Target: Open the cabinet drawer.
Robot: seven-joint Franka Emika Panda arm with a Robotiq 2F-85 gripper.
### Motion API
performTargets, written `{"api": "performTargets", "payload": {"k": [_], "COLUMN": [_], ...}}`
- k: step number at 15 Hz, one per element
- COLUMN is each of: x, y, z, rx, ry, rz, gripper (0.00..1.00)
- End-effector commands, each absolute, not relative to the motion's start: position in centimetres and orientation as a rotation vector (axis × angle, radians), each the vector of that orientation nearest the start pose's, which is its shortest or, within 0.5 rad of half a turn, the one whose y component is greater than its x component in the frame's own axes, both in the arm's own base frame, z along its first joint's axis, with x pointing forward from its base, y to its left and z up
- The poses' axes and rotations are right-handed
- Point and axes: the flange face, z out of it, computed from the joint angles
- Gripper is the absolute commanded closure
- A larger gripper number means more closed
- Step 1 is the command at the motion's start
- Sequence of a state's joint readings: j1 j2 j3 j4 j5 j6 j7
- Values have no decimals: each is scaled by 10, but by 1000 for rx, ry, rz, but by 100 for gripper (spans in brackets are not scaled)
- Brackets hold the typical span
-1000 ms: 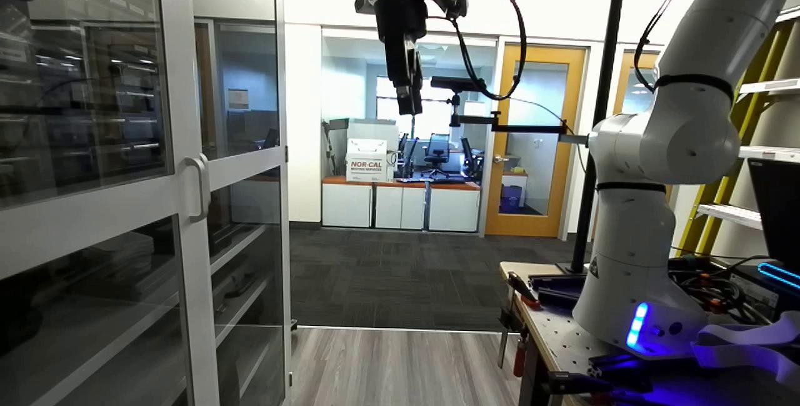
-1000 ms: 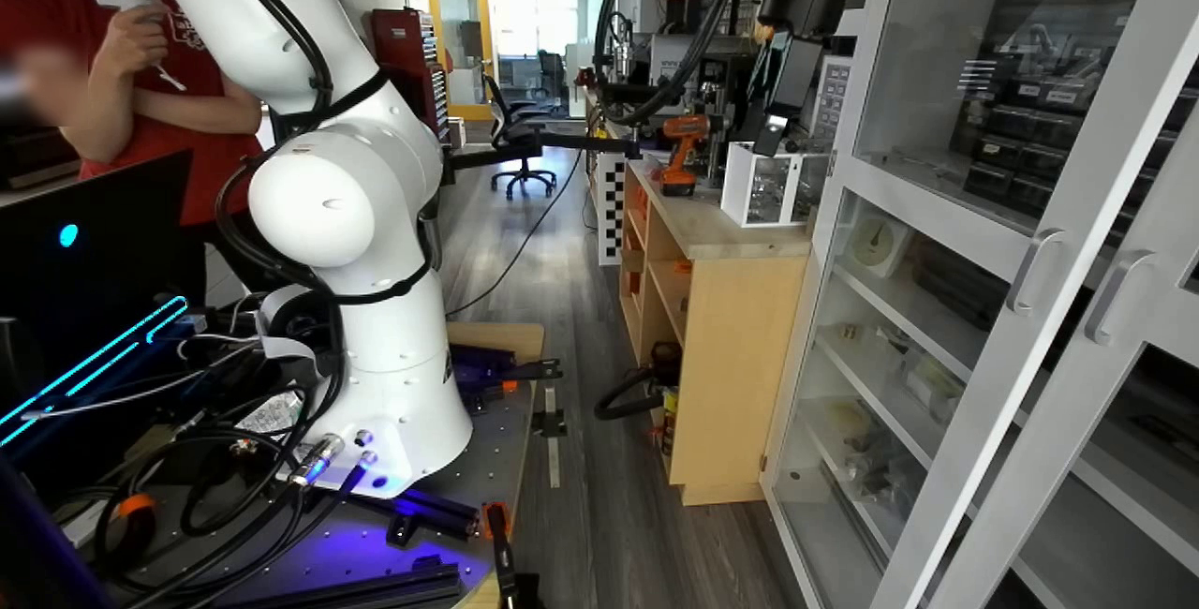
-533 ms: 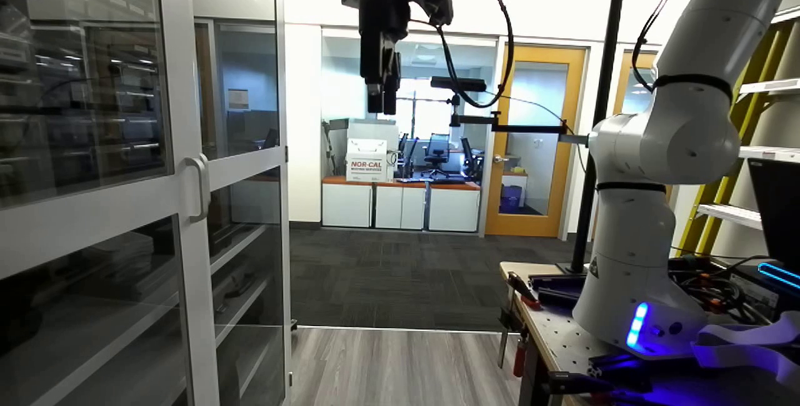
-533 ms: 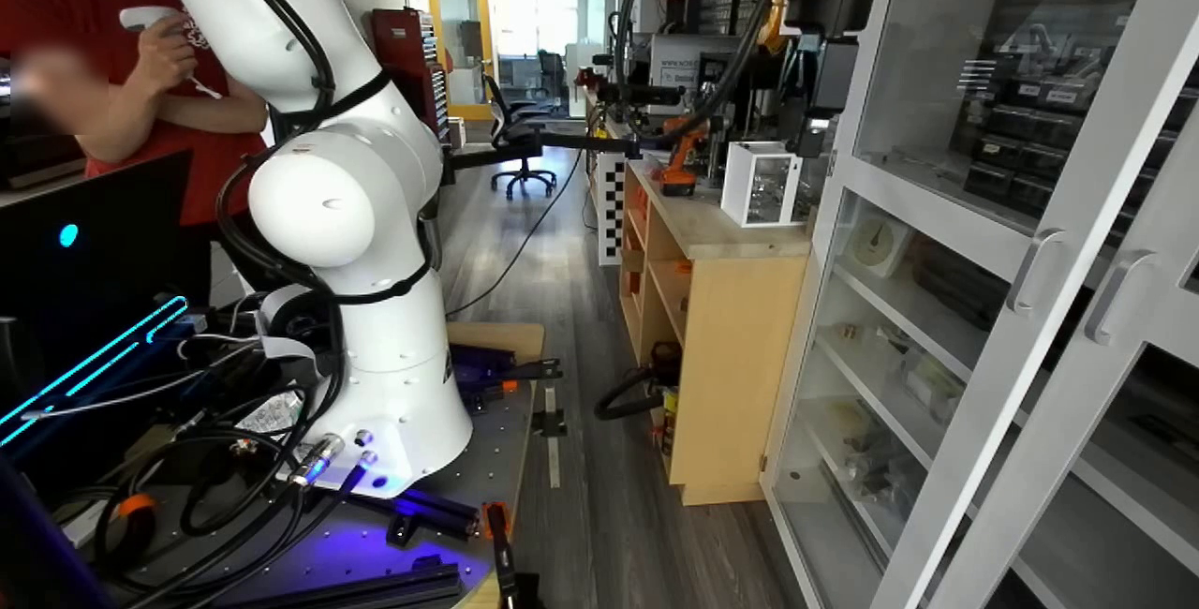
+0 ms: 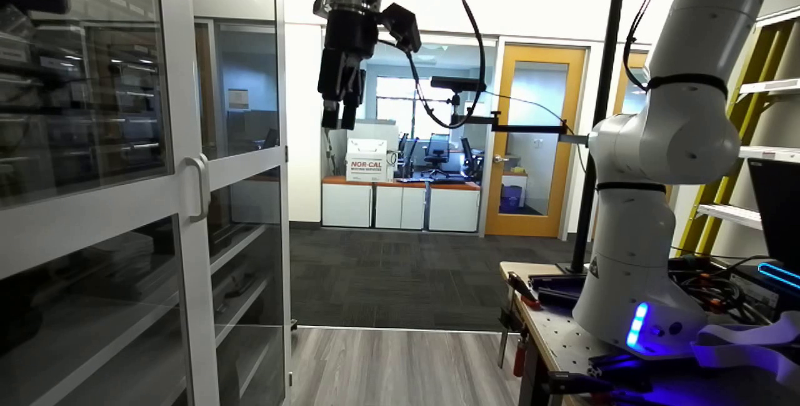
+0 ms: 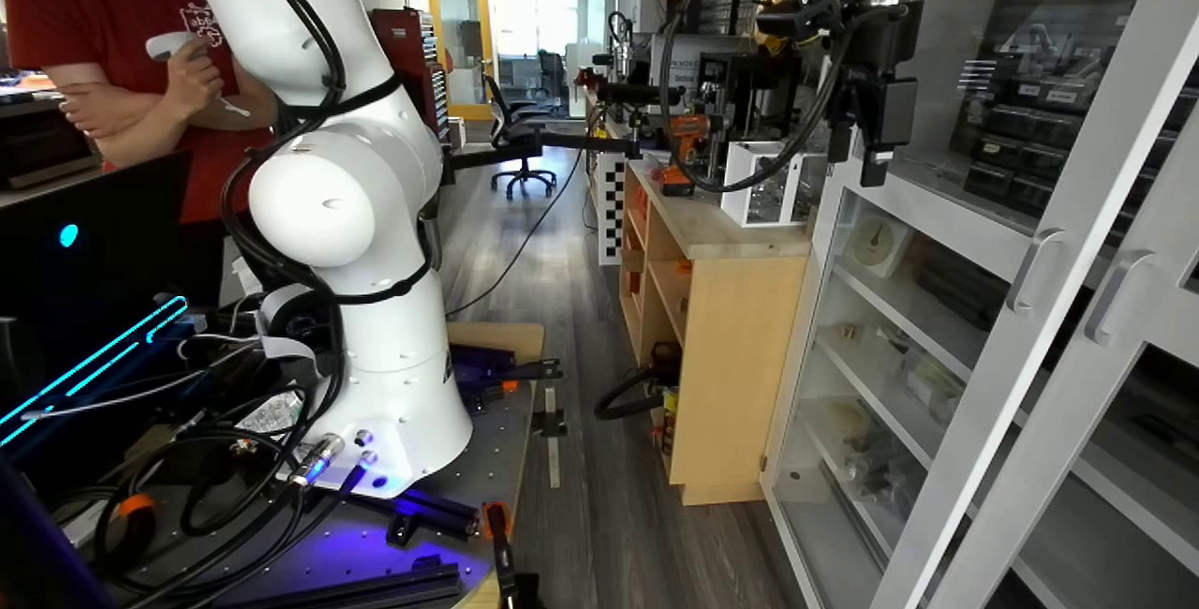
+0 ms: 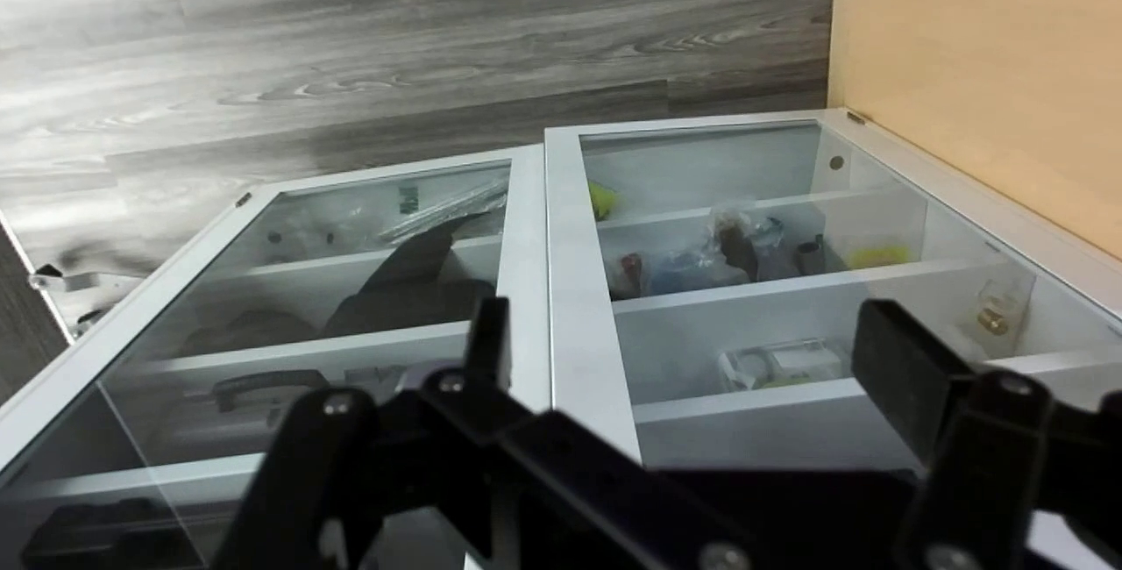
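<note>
The tool (image 5: 339, 120) has been brought nearer the cabinet (image 6: 965, 227), held wide. If descent is skewed, the handle (image 5: 204, 187) below tool height could be missed or a pane (image 5: 240, 87) struck.

This place is a lab workshop, with a big white robot arm (image 6: 384, 206) on a table (image 5: 556, 334), an orange drill (image 6: 690, 129) on a wooden bench (image 6: 735, 356) and a tall red tool chest (image 6: 405, 54).
</note>
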State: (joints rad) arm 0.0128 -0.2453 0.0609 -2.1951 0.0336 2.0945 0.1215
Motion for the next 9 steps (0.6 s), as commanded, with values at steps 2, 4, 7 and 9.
{"api": "performTargets", "payload": {"k": [2,4,7,9], "x": [512,519,529,537], "y": [35,34,33,34], "z": [482,474,465,458], "rx": [-3066,-3055,-3038,-3021], "ry": [57,49,51,36], "rz": [-312,-351,-416,-449], "gripper": [0,0,0,0]}}
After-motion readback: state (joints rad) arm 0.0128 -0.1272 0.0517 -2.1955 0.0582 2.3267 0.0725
